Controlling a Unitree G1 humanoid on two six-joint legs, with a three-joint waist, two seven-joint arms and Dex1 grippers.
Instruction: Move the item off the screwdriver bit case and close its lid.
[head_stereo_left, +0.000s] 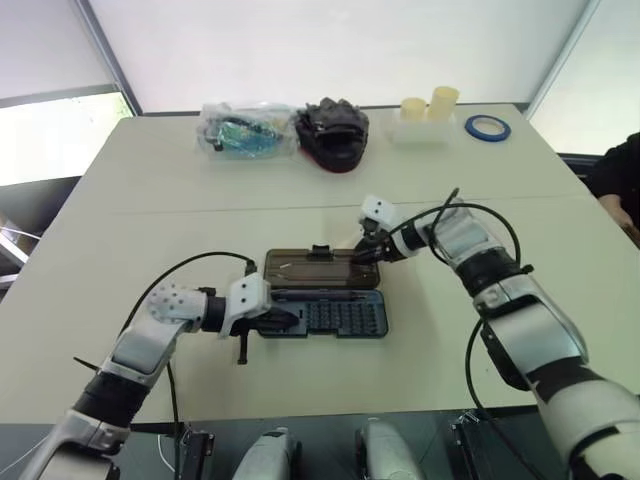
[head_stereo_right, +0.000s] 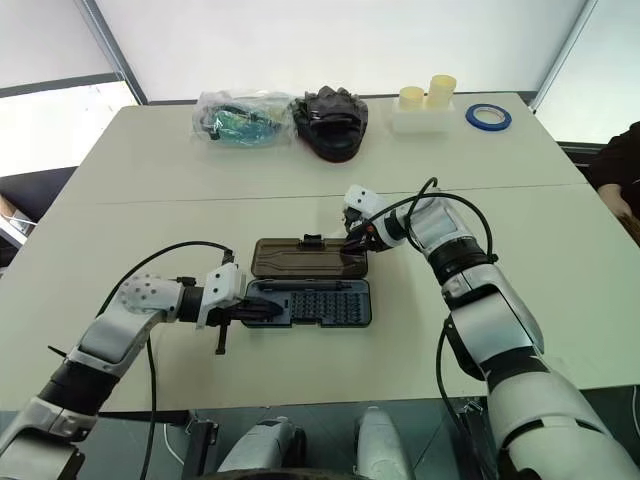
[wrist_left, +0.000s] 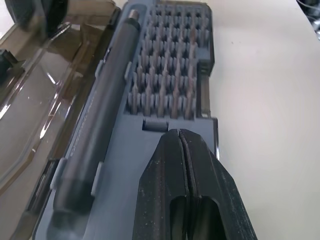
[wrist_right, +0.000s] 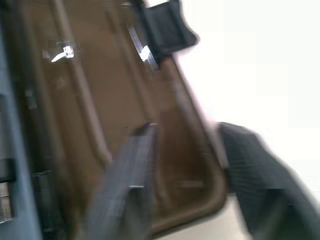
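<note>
- The screwdriver bit case (head_stereo_left: 325, 313) lies open near the front middle of the surface (head_stereo_left: 120, 230), long axis running left to right across the robot; rows of small bits and a dark driver handle (wrist_left: 97, 120) sit in its tray
- The lid (head_stereo_left: 315, 266) lies folded flat on the surface on the far side of the tray, hinged along the shared long edge, with its black latch tab (head_stereo_left: 321, 249) on the far long edge; no loose item rests on the case or lid, so the closing step appears to be the one in hand
- The left claw (head_stereo_left: 283, 320) is clenched, fingers (wrist_left: 175, 185) pressed together with nothing between them, resting at the left end of the tray, apparently steadying it
- The right claw (head_stereo_left: 368, 253) meets the lid's right end, one finger (wrist_right: 125, 180) over the lid's inner face and the other finger (wrist_right: 255, 180) outside its corner, so the lid's edge lies between the fingers; whether they press on it cannot be told
- Deciding relation: the right arm is the nearer to the lid, and the lid must swing about the hinge line, rising from its far edge and coming over toward the robot onto the tray; the left claw, lying over the tray's left end, seems to stand in the lid's path
- Far items, well apart: a clear bag (head_stereo_left: 245, 130), a black pouch (head_stereo_left: 332, 132), two pale cylinders (head_stereo_left: 430, 105) and a blue tape roll (head_stereo_left: 487, 127)
</note>
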